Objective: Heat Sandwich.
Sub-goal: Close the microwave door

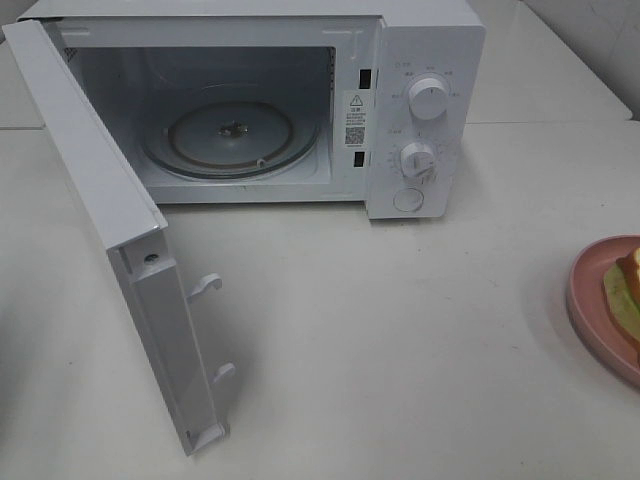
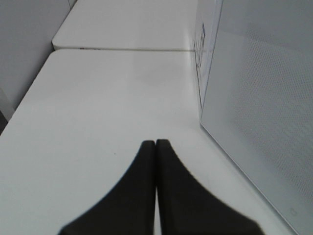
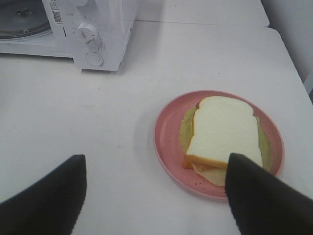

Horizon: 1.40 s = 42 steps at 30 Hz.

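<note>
The microwave (image 1: 240, 110) stands with its door (image 1: 110, 230) wide open, so we judge closing it is next. The sandwich (image 3: 222, 134) lies on the pink plate (image 3: 166, 142) — well apart from the microwave. Our right gripper (image 3: 156, 196) hovers near it with jaws spread and empty; the left gripper (image 2: 155, 147) is clenched on nothing. Next we must push the door shut with the left gripper.

You look down on a white counter (image 1: 400, 350) made of panels meeting at a thin seam near the far edge. Soft, even light gives it a dull sheen. A pale wall (image 2: 29, 44) borders its left edge.
</note>
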{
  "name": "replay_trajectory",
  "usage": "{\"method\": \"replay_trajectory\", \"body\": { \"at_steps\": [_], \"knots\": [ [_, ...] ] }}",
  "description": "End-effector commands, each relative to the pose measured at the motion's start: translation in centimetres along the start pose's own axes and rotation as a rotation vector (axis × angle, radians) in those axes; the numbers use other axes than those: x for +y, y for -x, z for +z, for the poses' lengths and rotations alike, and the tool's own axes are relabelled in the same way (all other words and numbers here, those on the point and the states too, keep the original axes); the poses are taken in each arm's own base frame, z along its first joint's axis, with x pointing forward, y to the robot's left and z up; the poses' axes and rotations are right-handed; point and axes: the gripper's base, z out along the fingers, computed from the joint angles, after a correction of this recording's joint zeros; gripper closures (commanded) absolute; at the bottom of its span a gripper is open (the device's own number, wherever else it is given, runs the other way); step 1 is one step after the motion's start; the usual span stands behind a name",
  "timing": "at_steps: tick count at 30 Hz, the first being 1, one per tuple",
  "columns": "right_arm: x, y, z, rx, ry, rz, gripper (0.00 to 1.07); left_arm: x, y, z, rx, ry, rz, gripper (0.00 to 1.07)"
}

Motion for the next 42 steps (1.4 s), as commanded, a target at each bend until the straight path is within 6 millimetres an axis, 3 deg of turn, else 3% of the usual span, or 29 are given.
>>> {"method": "replay_trajectory", "body": {
  "at_steps": [1,7,21,29,40,42],
  "knots": [
    [0.0,-0.2,-0.2,-0.035,0.000,-0.002,0.32,0.0,0.1,1.2,-0.121,0.003,0.031,1.07],
    [0.0,-0.2,-0.2,-0.035,0.000,-0.002,0.32,-0.8,-0.1,3.3,-0.165,-0.070,0.152,1.07],
    [0.0,-0.2,-0.2,-0.035,0.000,-0.002,0.32,-3.1,0.0,7.6,-0.146,-0.312,0.143,1.07],
    [0.0,-0.2,-0.2,-0.035,0.000,-0.002,0.32,-6.9,-0.3,10.6,-0.086,-0.473,0.225,1.07],
    [0.0,-0.2,-0.2,-0.035,0.000,-0.002,0.32,-10.6,0.4,12.7,-0.099,-0.575,0.247,1.07],
    [0.0,-0.2,-0.2,-0.035,0.000,-0.002,0.32,-12.1,0.8,13.1,-0.114,-0.601,0.252,1.07]
  ]
}}
